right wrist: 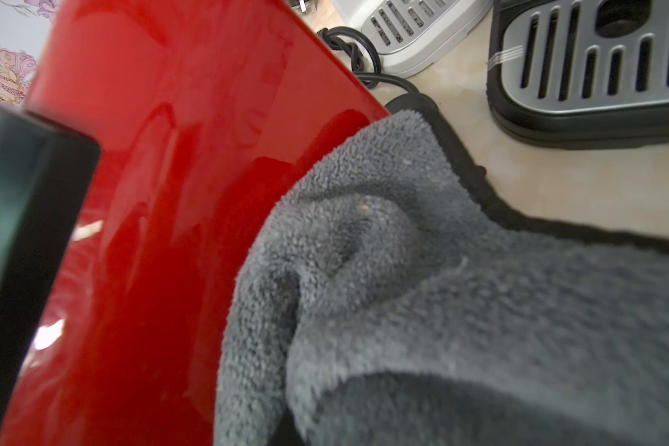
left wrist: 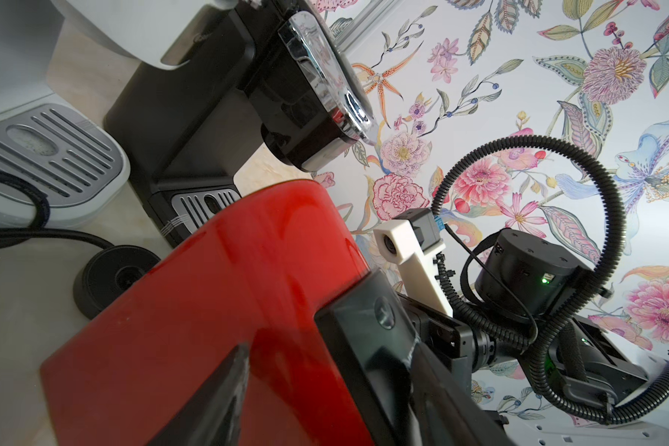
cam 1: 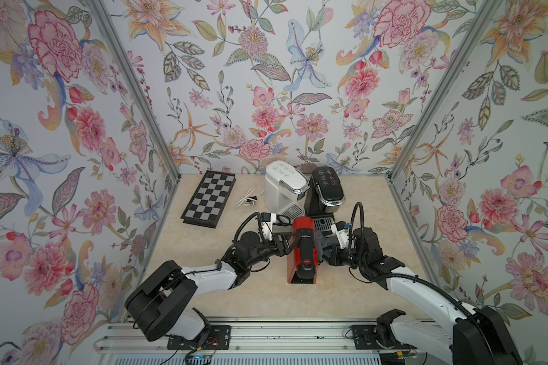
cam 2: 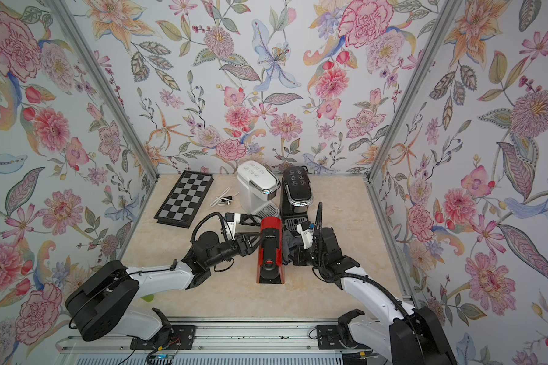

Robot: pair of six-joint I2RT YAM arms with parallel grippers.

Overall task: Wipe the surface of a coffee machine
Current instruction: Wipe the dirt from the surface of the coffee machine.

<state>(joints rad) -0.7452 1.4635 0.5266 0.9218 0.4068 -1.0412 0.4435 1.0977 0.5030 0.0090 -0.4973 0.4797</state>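
Observation:
A red coffee machine point(cam 1: 301, 249) point(cam 2: 270, 252) with a black top stands mid-table. My left gripper point(cam 1: 290, 241) point(left wrist: 329, 347) reaches in from its left with the jaws wide apart. One finger point(left wrist: 228, 386) lies against the red side point(left wrist: 217, 293) and the other sits over the black top. My right gripper point(cam 1: 325, 251) is shut on a grey cloth point(cam 1: 323, 241) point(right wrist: 421, 289). The cloth is pressed against the machine's right side point(right wrist: 170, 173). It hides the right fingers in the right wrist view.
Just behind the red one stand a white coffee machine point(cam 1: 285, 186) and a black coffee machine point(cam 1: 326, 189), with their drip trays close by. A chessboard point(cam 1: 209, 197) and a white cable point(cam 1: 246, 199) lie at the back left. A black cord point(left wrist: 35, 231) runs behind the red machine.

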